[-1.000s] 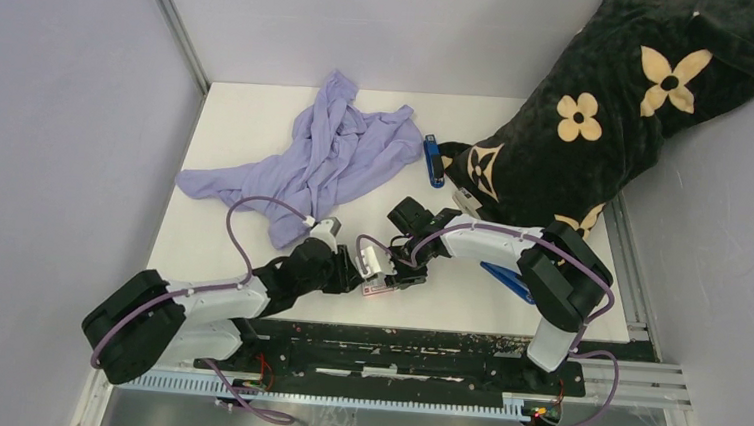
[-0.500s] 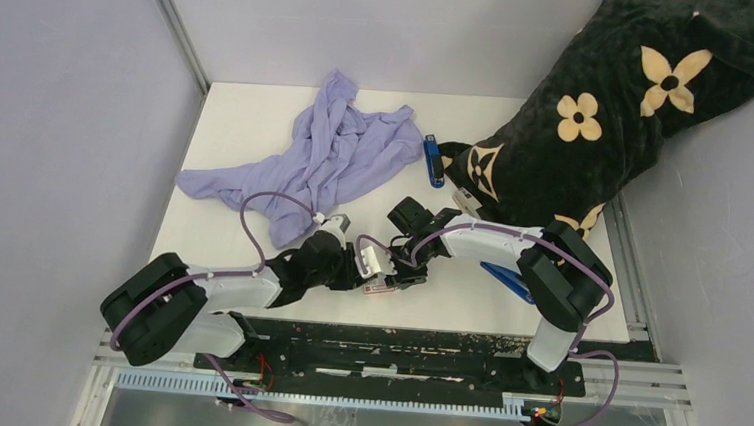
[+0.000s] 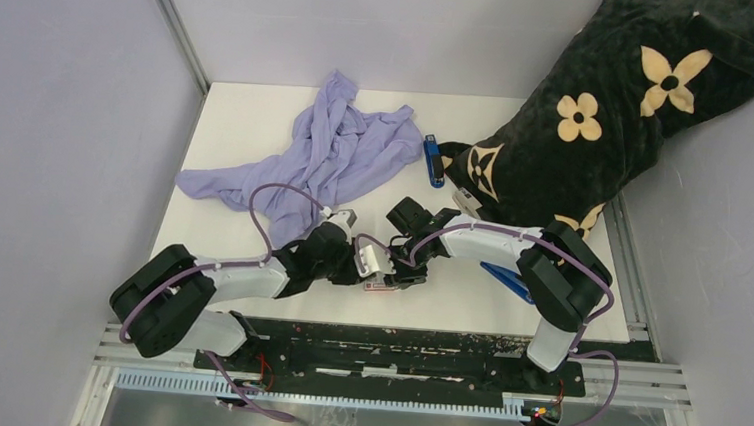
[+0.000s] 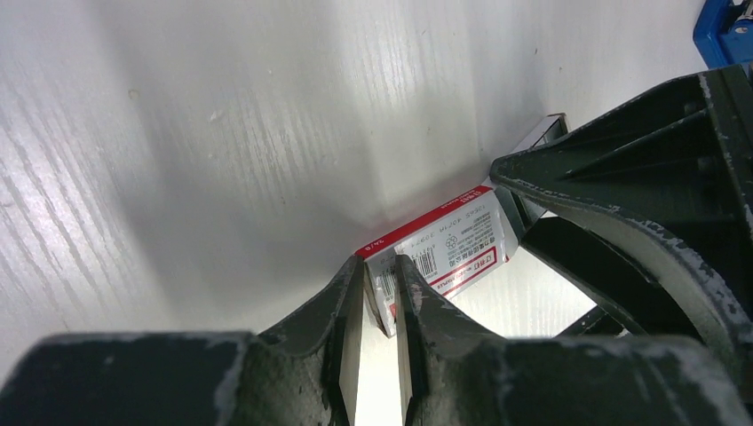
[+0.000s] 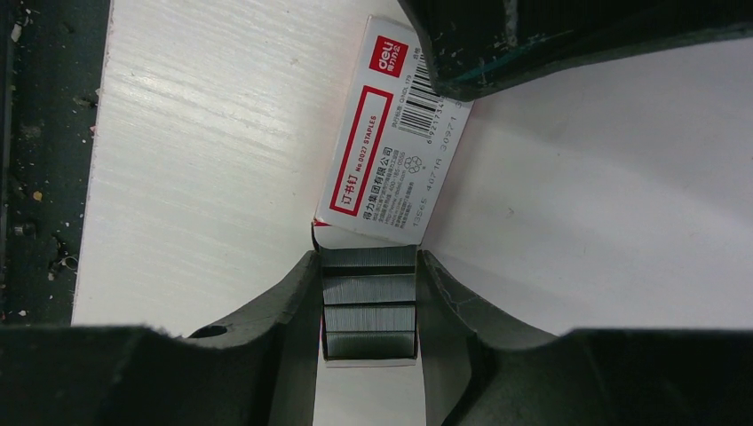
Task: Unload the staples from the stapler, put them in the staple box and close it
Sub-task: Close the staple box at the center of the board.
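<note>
The right pincer (image 5: 367,262) is clamped on the staples (image 5: 368,315), low in the middle of the right wrist view, poking out of the box (image 5: 391,151). The left pincer (image 4: 377,269) pinches the box's other end on the white desk (image 4: 178,133).

White-and-black arms (image 3: 238,279), purple cables (image 3: 277,186), dark scuffed fingers (image 4: 346,319)
</note>
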Robot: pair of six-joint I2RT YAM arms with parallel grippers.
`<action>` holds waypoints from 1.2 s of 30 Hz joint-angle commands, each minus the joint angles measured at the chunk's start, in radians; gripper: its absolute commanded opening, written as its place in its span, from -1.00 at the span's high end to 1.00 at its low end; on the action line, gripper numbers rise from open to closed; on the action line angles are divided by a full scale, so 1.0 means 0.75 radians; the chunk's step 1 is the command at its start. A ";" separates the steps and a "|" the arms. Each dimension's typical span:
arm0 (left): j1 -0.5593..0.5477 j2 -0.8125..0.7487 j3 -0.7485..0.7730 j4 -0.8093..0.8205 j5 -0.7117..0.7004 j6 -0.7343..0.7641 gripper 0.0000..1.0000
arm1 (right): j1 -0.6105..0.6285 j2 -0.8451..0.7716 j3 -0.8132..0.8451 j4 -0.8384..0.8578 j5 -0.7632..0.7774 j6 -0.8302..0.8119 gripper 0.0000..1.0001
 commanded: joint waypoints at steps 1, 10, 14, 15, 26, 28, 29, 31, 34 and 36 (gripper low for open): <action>0.010 0.065 0.001 -0.138 0.043 0.099 0.48 | 0.000 0.037 0.054 0.103 0.083 0.038 0.39; 0.042 0.068 -0.011 -0.144 0.060 0.120 0.49 | -0.022 0.040 0.046 0.121 0.113 0.094 0.40; 0.059 0.063 -0.017 -0.145 0.067 0.126 0.49 | -0.035 0.039 0.048 0.113 0.119 0.111 0.40; 0.062 0.062 -0.020 -0.145 0.069 0.129 0.49 | -0.035 0.039 0.046 0.112 0.119 0.111 0.40; 0.084 0.095 -0.006 -0.144 0.095 0.154 0.49 | -0.037 0.057 0.061 0.110 0.154 0.141 0.40; 0.086 0.102 -0.002 -0.145 0.100 0.159 0.49 | -0.037 0.061 0.068 0.110 0.169 0.152 0.41; 0.086 0.103 -0.002 -0.147 0.102 0.161 0.49 | -0.037 0.064 0.071 0.110 0.176 0.159 0.41; 0.088 0.105 0.001 -0.150 0.101 0.162 0.49 | -0.037 0.068 0.076 0.106 0.182 0.165 0.41; 0.094 0.104 0.003 -0.154 0.106 0.169 0.49 | -0.036 0.078 0.088 0.094 0.188 0.172 0.42; 0.096 0.104 0.006 -0.162 0.108 0.174 0.49 | -0.039 0.078 0.091 0.091 0.193 0.172 0.41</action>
